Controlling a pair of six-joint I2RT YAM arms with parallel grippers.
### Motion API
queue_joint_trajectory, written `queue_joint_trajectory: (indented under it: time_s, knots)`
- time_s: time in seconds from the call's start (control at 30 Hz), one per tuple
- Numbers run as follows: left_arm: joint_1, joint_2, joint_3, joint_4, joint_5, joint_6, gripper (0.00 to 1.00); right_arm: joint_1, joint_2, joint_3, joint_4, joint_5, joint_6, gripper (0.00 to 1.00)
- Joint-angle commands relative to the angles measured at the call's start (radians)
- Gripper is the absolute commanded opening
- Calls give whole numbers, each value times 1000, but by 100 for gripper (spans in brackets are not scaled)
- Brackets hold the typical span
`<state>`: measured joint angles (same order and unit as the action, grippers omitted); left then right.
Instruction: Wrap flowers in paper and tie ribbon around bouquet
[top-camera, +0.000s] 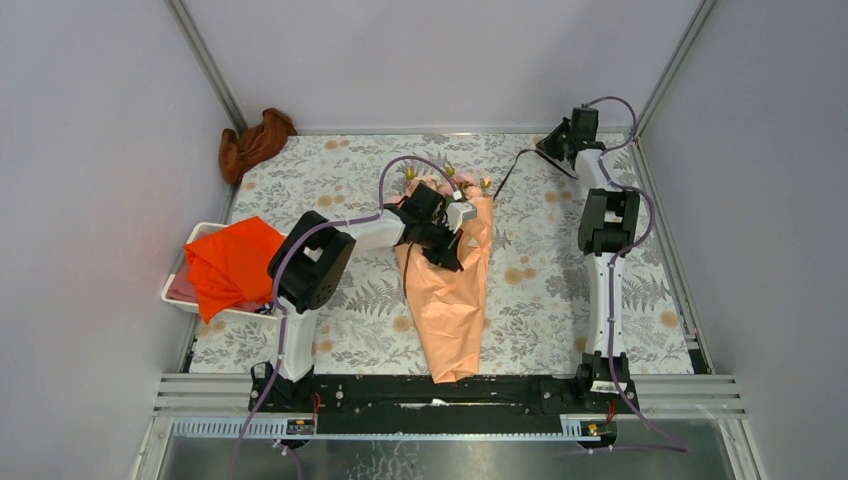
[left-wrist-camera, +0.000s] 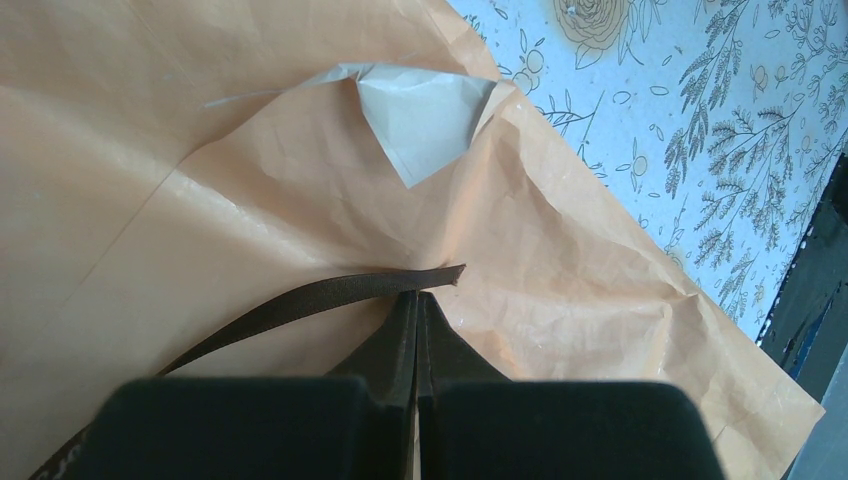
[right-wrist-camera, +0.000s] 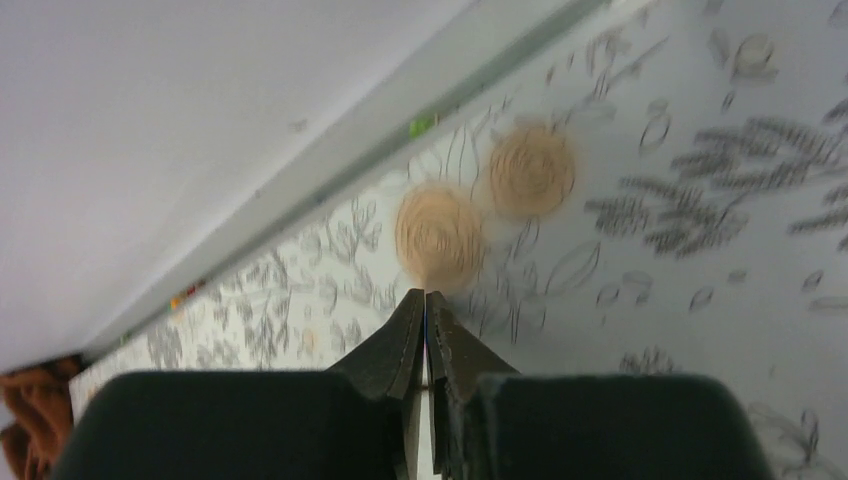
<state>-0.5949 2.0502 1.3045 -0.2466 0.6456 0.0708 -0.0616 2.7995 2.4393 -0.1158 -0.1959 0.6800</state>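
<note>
Centrally on the floral table (top-camera: 560, 290), seen from overhead: the bouquet (top-camera: 455, 320), laid lengthwise from 12 to 6 o'clock, with the flowers (top-camera: 452, 183) at 12 and the cone's tip at 6, toward the arm bases. Parked right over its upper half, the left gripper (left-wrist-camera: 417, 300), by far the nearer; off at 1 o'clock in the far corner, the right gripper (right-wrist-camera: 426, 300). Pinched down to closed tips on either arm. Visible close up through the left wrist camera: creased paper (left-wrist-camera: 250, 200) with a turned-up pale corner, and the ribbon (left-wrist-camera: 330, 293), cut end lying across the shut fingertips, trailing away to 8 o'clock. Cannot tell whether nipped or merely touching. Visible only from above: more of the ribbon, stretched from beside the blooms out to the right gripper, yet absent from that wrist's blurred view of bare cloth. Likely next: drawing it across the cone's axis.
</note>
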Motion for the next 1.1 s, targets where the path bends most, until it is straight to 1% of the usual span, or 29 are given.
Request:
queue_joint_trajectory:
  time_s: [0.0,0.13,0.17,0.2,0.3,0.4,0.47,0.53,0.63,0.77,0.8,0.83,0.87,0.93,0.97,1.0,1.07]
  knots:
    - [-3,10,-2,-29,-41,25,0,8,-82,-109,-298,-137,-128,10]
    - [-3,0,-6,-28,-50,27,0,13,-145,-173,-474,-182,-266,9]
    - [-3,-3,-7,-28,-51,28,0,15,-183,-231,-493,-186,-298,9]
    - [-3,-5,-7,-28,-52,28,0,18,-228,-344,-494,-182,-325,9]
    - [-3,-4,-5,-29,-54,25,0,23,-428,-651,-430,-151,-377,9]
    - [-3,-3,-3,-29,-47,23,0,29,-592,-893,-390,-150,-426,9]
    - [-4,-4,-2,-29,-48,25,0,31,-676,-982,-418,-140,-458,9]
    - [-3,-5,-2,-29,-52,27,0,42,-748,-1009,-478,-114,-515,10]
    - [-3,-8,-5,-28,-50,29,0,46,-860,-1036,-503,-84,-530,19]
    - [-3,-7,-5,-29,-54,28,0,55,-990,-1101,-449,78,-493,33]
    - [-4,-7,-5,-29,-51,27,0,55,-1011,-1123,-424,89,-494,37]
    - [-5,-8,-5,-28,-49,27,0,69,-1031,-1151,-390,86,-498,45]
    - [-5,-9,-4,-29,-49,27,0,94,-1045,-1180,-354,87,-501,55]
    - [-4,-11,-5,-28,-50,29,0,132,-1050,-1218,-292,93,-518,70]
    - [-5,-11,-6,-29,-50,28,0,150,-1040,-1217,-277,111,-526,75]
    - [-5,-10,-6,-29,-50,26,0,166,-1022,-1207,-277,131,-532,78]
    - [-6,-13,-7,-32,-49,24,0,182,-981,-1175,-298,227,-532,80]
